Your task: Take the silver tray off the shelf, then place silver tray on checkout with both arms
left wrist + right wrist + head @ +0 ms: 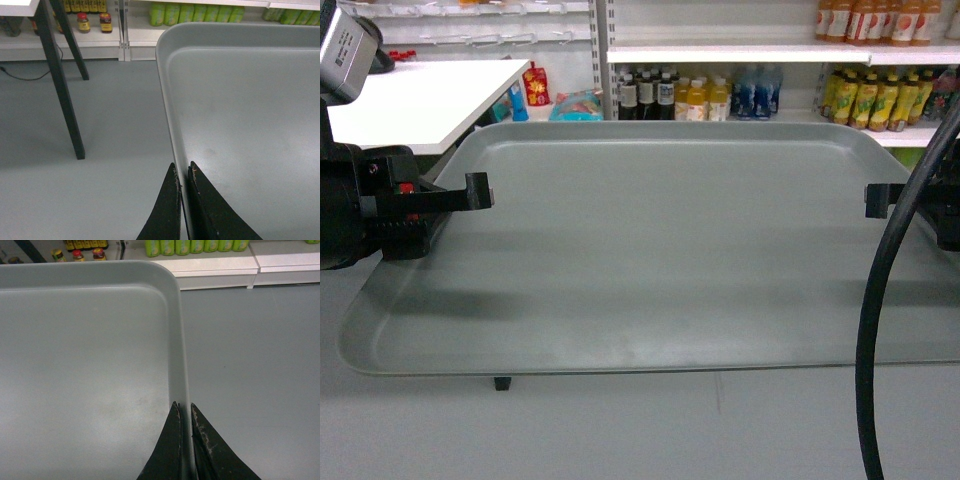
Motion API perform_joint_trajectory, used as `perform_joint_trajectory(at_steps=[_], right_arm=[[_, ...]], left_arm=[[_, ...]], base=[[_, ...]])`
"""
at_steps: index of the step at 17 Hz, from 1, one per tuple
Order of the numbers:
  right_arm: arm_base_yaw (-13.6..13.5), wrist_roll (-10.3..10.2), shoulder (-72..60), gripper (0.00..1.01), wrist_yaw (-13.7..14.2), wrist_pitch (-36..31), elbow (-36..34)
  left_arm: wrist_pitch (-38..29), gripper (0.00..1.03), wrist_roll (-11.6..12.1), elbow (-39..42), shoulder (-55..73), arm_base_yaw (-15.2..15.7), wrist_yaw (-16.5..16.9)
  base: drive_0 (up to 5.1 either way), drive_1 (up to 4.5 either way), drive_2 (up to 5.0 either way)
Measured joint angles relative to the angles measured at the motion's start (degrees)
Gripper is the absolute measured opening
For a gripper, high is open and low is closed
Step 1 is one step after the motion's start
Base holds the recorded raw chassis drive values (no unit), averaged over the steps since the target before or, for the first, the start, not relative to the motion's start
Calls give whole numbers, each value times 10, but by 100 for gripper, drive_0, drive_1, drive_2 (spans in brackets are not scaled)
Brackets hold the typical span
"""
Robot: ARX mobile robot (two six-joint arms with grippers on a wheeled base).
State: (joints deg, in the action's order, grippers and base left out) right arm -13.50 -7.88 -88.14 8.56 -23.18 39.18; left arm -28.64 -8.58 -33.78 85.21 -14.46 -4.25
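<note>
Tray, the flat grey-green matte silver tray (660, 250), hung airborne over the floor near the white checkout (420, 100); your left gripper (183, 172) and right gripper (183, 410) pinched opposite rims. Probably light, stiff, slippery.

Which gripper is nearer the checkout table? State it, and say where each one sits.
Left. The left gripper clamps the silver tray rim on the side by the checkout table; the right gripper clamps the opposite rim, farther away.
</note>
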Motion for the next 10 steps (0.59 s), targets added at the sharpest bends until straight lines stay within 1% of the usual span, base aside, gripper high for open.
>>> perform_joint_trajectory(at_steps=[10], right_arm=[[0, 0, 1, 3, 0, 0, 0]], left_arm=[[0, 3, 0, 0, 0, 0, 0]], base=[[-488, 244, 244]])
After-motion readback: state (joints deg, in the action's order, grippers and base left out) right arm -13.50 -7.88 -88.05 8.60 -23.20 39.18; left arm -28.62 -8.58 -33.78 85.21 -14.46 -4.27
